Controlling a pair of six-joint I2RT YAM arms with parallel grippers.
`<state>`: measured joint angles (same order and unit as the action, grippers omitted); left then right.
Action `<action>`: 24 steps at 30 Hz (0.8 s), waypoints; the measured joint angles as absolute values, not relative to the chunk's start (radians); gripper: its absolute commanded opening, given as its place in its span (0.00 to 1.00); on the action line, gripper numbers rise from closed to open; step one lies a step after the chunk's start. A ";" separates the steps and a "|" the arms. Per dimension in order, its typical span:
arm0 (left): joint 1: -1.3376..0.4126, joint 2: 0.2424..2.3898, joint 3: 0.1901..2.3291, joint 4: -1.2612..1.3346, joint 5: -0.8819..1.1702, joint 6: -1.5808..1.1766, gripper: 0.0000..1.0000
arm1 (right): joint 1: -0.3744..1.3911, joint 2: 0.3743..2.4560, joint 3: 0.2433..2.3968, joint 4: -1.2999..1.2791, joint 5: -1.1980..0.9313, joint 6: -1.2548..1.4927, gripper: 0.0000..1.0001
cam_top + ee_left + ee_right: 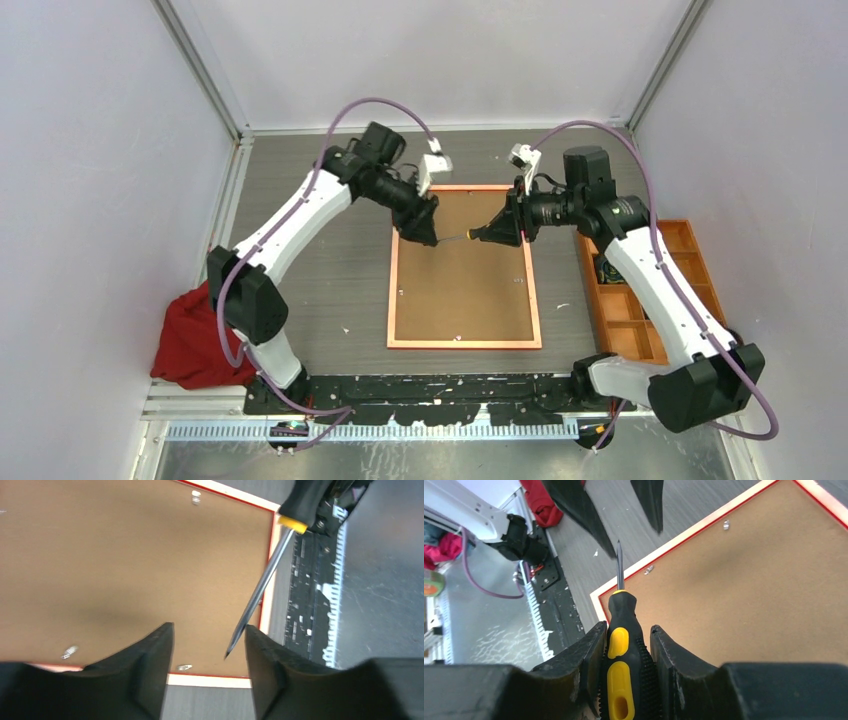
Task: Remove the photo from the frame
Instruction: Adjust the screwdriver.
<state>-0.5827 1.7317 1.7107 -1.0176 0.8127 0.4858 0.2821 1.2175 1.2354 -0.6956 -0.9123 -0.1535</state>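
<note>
The frame (392,290) lies face down mid-table, its orange-looking rim around a brown backing board (465,285). The photo is hidden under the board. My right gripper (500,232) is shut on a black-and-yellow screwdriver (621,650), held above the board's far part with the shaft (455,237) pointing left. My left gripper (428,238) is open above the board's far left. The screwdriver tip (230,650) sits between its fingers (155,650), touching neither. Small metal clips (183,668) line the board's edge. The board also shows in the right wrist view (749,590).
An orange compartment tray (640,300) stands right of the frame. A red cloth (195,340) lies at the near left beside the left arm's base. White walls enclose the table on three sides.
</note>
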 measured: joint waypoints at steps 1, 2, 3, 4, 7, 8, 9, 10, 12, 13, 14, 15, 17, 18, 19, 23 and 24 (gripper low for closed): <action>-0.553 1.719 1.695 -0.978 0.819 0.453 0.68 | 0.282 1.203 1.214 -0.668 -0.897 -0.146 0.01; -0.526 1.705 1.679 -0.943 0.823 0.423 0.72 | 0.282 1.192 1.194 -0.643 -0.881 -0.136 0.01; -0.501 1.692 1.663 -0.910 0.823 0.396 0.76 | 0.282 1.182 1.175 -0.618 -0.860 -0.126 0.01; -0.467 1.676 1.641 -0.862 0.823 0.352 0.79 | 0.282 1.177 1.159 -0.590 -0.837 -0.120 0.01; -0.392 1.652 1.590 -0.742 0.805 0.241 0.86 | 0.280 1.179 1.127 -0.519 -0.767 -0.110 0.01; -0.369 1.652 1.574 -0.704 0.789 0.208 0.87 | 0.279 1.182 1.121 -0.506 -0.747 -0.111 0.01; -0.348 1.653 1.558 -0.667 0.767 0.174 0.88 | 0.279 1.187 1.116 -0.489 -0.718 -0.117 0.01; -0.334 1.658 1.546 -0.642 0.745 0.149 0.88 | 0.279 1.193 1.116 -0.479 -0.699 -0.120 0.01; -0.315 1.678 1.531 -0.601 0.690 0.102 0.88 | 0.279 1.208 1.114 -0.447 -0.649 -0.131 0.01; -0.311 1.691 1.527 -0.585 0.667 0.083 0.88 | 0.278 1.216 1.110 -0.425 -0.622 -0.137 0.01; -0.309 1.713 1.527 -0.569 0.634 0.058 0.88 | 0.278 1.221 1.102 -0.402 -0.601 -0.141 0.01; -0.308 1.734 1.527 -0.556 0.610 0.042 0.89 | 0.278 1.225 1.090 -0.374 -0.577 -0.147 0.01; -0.308 1.785 1.528 -0.537 0.562 0.004 0.88 | 0.278 1.236 1.059 -0.315 -0.532 -0.159 0.01; -0.308 1.823 1.531 -0.530 0.537 -0.018 0.88 | 0.278 1.243 1.040 -0.279 -0.508 -0.168 0.01; -0.308 1.848 1.533 -0.527 0.520 -0.031 0.87 | 0.278 1.250 1.029 -0.256 -0.495 -0.176 0.01; -0.306 1.972 1.538 -0.521 0.453 -0.087 0.87 | 0.270 1.291 0.994 -0.150 -0.455 -0.213 0.01; -0.305 1.990 1.537 -0.521 0.440 -0.097 0.86 | 0.265 1.304 0.992 -0.128 -0.454 -0.220 0.01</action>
